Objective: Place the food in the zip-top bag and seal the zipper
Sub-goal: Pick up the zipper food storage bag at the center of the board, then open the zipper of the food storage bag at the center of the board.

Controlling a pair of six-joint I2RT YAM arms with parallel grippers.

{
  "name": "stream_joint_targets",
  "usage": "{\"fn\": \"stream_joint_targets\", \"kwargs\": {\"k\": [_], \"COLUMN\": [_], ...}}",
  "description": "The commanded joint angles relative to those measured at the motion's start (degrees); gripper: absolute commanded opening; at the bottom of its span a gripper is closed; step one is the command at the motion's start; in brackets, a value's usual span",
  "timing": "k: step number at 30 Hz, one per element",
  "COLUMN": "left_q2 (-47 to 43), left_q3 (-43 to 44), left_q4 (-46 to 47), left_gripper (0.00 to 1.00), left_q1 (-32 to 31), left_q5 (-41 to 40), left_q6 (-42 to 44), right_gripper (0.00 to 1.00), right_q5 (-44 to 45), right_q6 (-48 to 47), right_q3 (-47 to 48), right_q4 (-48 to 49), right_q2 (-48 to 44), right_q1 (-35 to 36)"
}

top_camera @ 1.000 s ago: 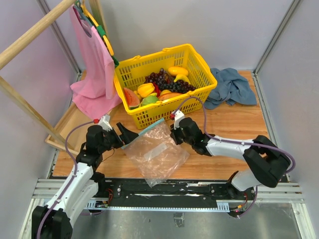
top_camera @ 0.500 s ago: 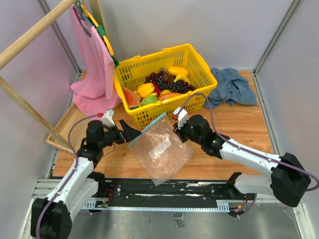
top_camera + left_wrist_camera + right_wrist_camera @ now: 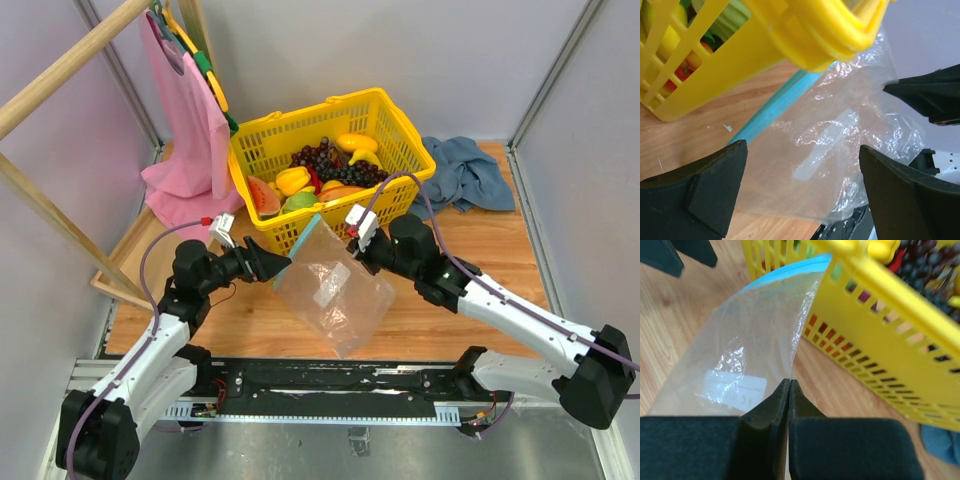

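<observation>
The clear zip-top bag [image 3: 335, 295] hangs lifted off the table in front of the yellow basket, its blue zipper [image 3: 301, 240] along the upper left edge. My right gripper [image 3: 358, 250] is shut on the bag's right edge, and the pinch shows in the right wrist view [image 3: 789, 385] with the bag [image 3: 740, 350] and zipper [image 3: 785, 270]. My left gripper [image 3: 277, 266] is open at the bag's left edge. In the left wrist view [image 3: 802, 200] the bag [image 3: 830, 140] and zipper [image 3: 775, 107] lie ahead between its spread fingers. The food [image 3: 295, 182] lies in the basket, none in the bag.
The yellow lattice basket [image 3: 400, 120] stands just behind the bag, holding toy fruit, grapes [image 3: 325, 158] and a watermelon slice [image 3: 262, 197]. A pink cloth [image 3: 190, 140] hangs on a wooden rack at the left. A blue cloth [image 3: 462, 175] lies at the back right.
My right gripper has lifted the bag off the table and carried it up toward the basket. My left gripper has followed to the right, staying open at the bag's left edge.
</observation>
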Motion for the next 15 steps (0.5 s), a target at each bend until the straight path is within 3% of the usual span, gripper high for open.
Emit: {"fn": "stream_joint_targets", "kwargs": {"k": [1, 15], "left_q2": [0.09, 4.29], "left_q3": [0.83, -5.19], "left_q4": [5.72, 22.31], "left_gripper": [0.97, 0.94], "left_q1": [-0.39, -1.28], "left_q5": [0.52, 0.79], "left_q6": [0.16, -1.41], "right_gripper": [0.01, 0.01], "right_q5": [-3.51, -8.36], "right_q6": [-4.79, -8.10], "right_q3": [6.66, 8.95], "right_q4": [-3.38, -5.52], "right_q2": [0.89, 2.52], "right_q1": [1.15, 1.15]}}
